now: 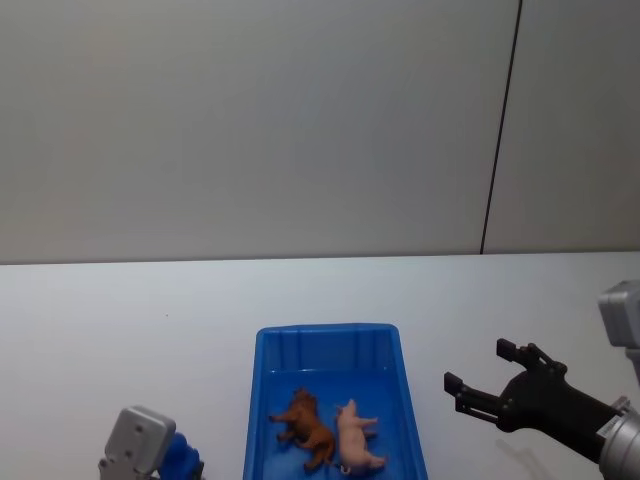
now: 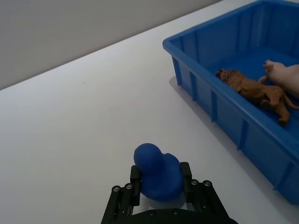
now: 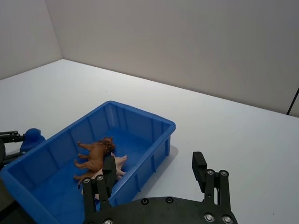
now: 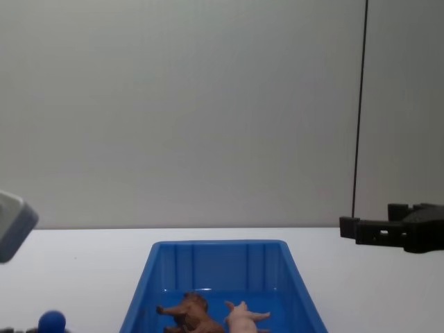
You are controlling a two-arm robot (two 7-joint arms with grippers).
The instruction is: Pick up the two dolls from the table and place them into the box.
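Head view: both dolls point(image 1: 328, 432) lie lengthwise in the box point(image 1: 265, 400); right gripper point(image 1: 484, 377) fingers spread.

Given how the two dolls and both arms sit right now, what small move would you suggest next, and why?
Probably close the left tool on the blue toy. The brown doll and the pink pig both lie inside the box already, and the right tool hangs open and empty over the table beside it. The left tool sits low, its fingers around a blue toy.
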